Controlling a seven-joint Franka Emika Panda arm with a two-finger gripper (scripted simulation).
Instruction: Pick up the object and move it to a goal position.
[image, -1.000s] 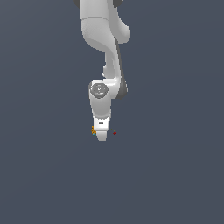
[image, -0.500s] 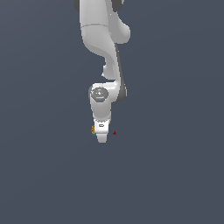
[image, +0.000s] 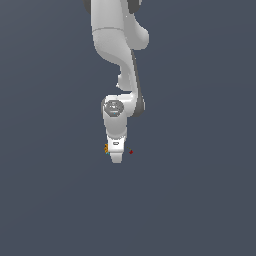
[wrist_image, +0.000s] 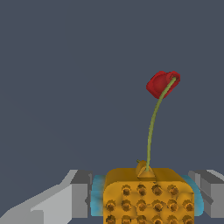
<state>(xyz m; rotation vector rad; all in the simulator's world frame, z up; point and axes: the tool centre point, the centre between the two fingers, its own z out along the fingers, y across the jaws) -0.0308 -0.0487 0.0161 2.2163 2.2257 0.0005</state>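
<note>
The object (wrist_image: 148, 197) is an orange studded lump with teal edges, seen close up in the wrist view. A thin green stalk rises from it to a small red tip (wrist_image: 162, 84). My gripper (wrist_image: 144, 199) has one grey finger (wrist_image: 81, 197) against each teal side, so it is shut on the object. In the exterior view the white gripper (image: 116, 158) points straight down, low over the floor. Only an orange speck of the object (image: 106, 148) shows at its left side, and the red tip (image: 131, 152) shows as a dot on its right.
A plain dark grey floor (image: 200, 200) fills both views. The white arm (image: 117, 45) rises from the gripper to the top of the exterior view.
The wrist has sunk slightly toward the floor over the last second. The object and the red dot have stayed where they were.
</note>
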